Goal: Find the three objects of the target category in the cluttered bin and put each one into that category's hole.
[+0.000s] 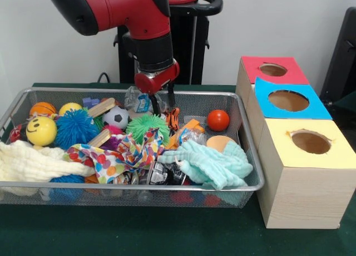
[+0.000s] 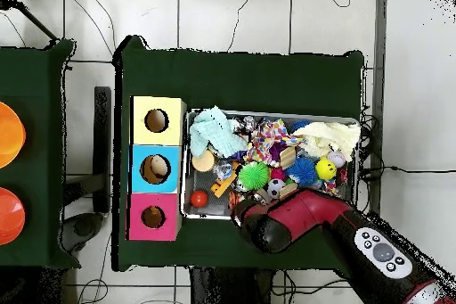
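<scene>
Our gripper (image 1: 163,103) hangs over the cluttered wire bin (image 1: 247,156).
We see its dark fingers (image 1: 171,96) spread, empty, just above the green spiky ball (image 1: 146,126).

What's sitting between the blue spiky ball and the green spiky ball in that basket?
In the front view, a small soccer ball sits between the blue spiky ball and the green spiky ball, slightly behind them.

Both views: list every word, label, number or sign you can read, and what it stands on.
No text can be read.
Crinkly black-and-white packet in the wire mesh bin: printing too blurred to read.
Yellow smiley ball: a drawn face, no letters.
Grey button panel on the red arm: markings too small to read.
</scene>
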Controlling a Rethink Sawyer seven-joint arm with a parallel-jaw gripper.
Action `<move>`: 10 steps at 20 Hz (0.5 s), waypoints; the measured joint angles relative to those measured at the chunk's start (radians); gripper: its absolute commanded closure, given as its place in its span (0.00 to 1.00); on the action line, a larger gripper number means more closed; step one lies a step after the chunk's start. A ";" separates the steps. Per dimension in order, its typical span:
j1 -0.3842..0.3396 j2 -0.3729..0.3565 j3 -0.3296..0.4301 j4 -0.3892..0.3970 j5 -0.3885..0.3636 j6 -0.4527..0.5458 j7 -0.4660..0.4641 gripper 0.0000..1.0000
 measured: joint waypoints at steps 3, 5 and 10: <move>0.023 -0.006 -0.010 0.001 -0.019 -0.010 0.000 0.00; 0.042 -0.012 -0.020 0.001 -0.036 -0.026 0.000 0.00; 0.065 -0.020 -0.044 0.004 -0.066 -0.060 0.000 0.00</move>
